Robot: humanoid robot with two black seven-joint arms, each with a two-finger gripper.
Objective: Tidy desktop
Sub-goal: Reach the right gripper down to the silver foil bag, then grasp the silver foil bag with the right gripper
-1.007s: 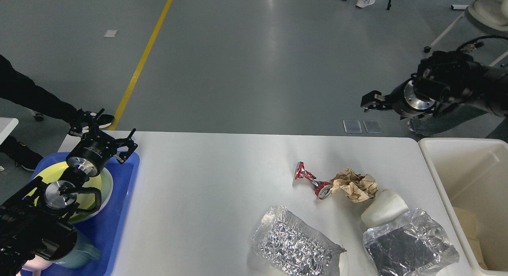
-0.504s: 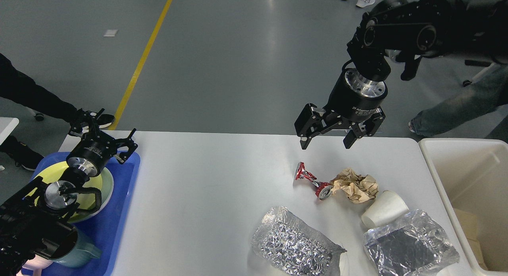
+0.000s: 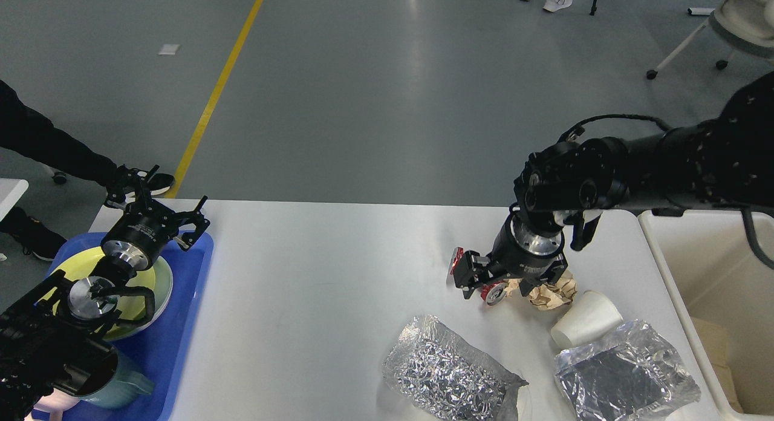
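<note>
White desktop point(image 3: 314, 300); a blue tray point(image 3: 181, 342) at nine o'clock holds a yellow-green plate point(image 3: 158, 282). At four o'clock lie crinkled silver foil bags point(image 3: 447, 372), brown paper point(image 3: 553, 293) and a red can point(image 3: 493, 291).

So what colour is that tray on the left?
Blue: the plastic tray holding dishes, clearest in the head view.

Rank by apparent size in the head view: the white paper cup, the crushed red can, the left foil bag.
1. Crinkled silver foil bag, clearly largest.
2. White paper cup.
3. Crushed red can, though the right claw hides part of it.

Faint, soft, overhead floor glare
</note>
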